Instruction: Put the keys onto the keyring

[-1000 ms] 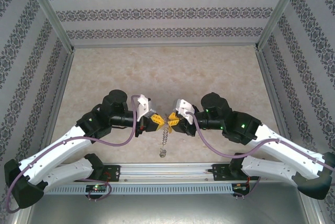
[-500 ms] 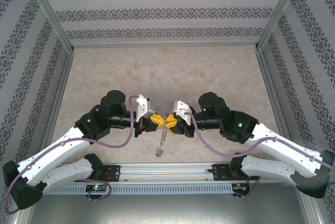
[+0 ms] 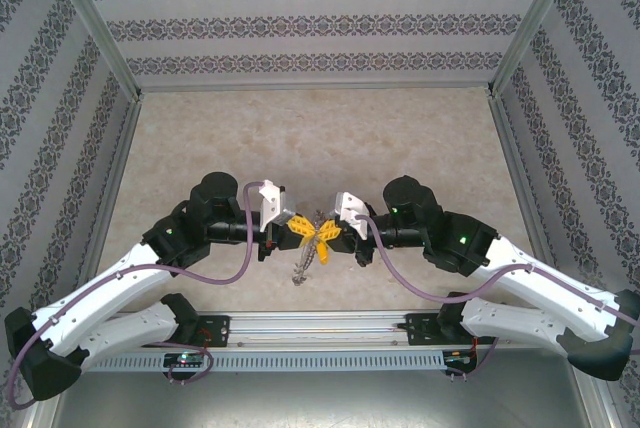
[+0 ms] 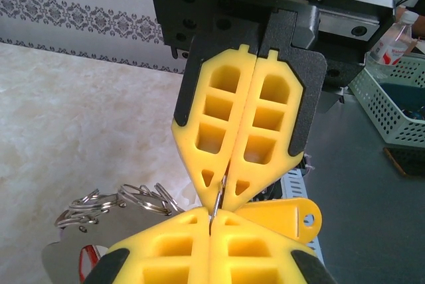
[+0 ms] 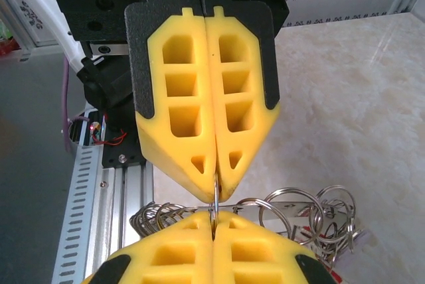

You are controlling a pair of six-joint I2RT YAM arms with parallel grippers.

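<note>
Pinching thin wire keyring [image 4: 217,199] — both yellow waffled jaws clamped.

In the top view, the left white-and-black jointed arm [image 3: 110,293] comes up from the lower left corner, bends at its black elbow and reaches right toward the frame's centre. The right white-and-black jointed arm [image 3: 545,288] mirrors it from the lower right corner, reaching left. Just below centre, the left yellow-padded two-finger gripper [image 3: 303,232] and the right yellow-padded two-finger gripper [image 3: 326,236] meet tip to tip. In the left wrist view the left gripper sits at the bottom edge, jaws pressed together. The right gripper points down at it from above, its jaws also together. A thin grey metal keyring [image 4: 217,203] is nipped in both seams.
</note>
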